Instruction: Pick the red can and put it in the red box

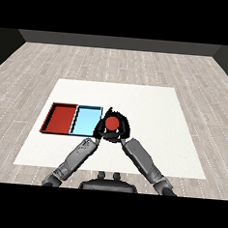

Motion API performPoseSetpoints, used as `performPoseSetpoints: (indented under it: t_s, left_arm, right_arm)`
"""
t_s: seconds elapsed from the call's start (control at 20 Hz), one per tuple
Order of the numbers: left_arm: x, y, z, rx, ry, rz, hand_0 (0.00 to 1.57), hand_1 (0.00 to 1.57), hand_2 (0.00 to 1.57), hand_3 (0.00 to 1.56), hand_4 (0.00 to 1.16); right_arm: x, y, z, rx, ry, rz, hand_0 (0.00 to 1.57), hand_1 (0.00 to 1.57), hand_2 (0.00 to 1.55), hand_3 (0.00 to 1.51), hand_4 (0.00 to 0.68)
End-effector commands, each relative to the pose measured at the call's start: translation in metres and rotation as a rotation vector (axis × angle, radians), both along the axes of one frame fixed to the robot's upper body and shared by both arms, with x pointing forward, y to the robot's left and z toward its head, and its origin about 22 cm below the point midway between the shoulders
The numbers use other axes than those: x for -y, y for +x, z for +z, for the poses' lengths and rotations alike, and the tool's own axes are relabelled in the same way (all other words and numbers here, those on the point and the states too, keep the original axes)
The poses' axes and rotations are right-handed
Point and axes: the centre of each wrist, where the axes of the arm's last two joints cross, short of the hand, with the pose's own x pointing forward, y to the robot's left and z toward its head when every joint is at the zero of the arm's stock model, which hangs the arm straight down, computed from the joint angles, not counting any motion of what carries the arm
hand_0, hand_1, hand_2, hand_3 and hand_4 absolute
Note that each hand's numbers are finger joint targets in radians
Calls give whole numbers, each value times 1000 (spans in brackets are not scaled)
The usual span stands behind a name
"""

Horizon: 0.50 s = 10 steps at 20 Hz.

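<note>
Red can point(112, 122) just right of light blue tray point(86, 120), right hand point(123, 126) curled round it; left hand point(100, 130) alongside, finger state unclear. Red tray point(59, 118) farthest left.

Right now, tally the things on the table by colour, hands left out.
Red: 2, the red can and the red tray
Light blue: 1, the light blue tray
Total: 3
</note>
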Motion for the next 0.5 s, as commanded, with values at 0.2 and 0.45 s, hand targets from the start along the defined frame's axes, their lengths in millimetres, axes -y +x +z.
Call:
performPoseSetpoints:
  t_s: [0.2, 0.45]
  left_arm:
    - [11, -5, 9, 5, 41, 66, 905, 905, 955, 682, 758]
    - [29, 0, -2, -33, 60, 54, 1571, 1571, 1541, 1454, 973]
  right_arm:
    - [3, -6, -2, 23, 44, 27, 1530, 1530, 1469, 1406, 522]
    - [-17, -7, 7, 27, 21, 62, 1470, 1470, 1441, 1394, 531]
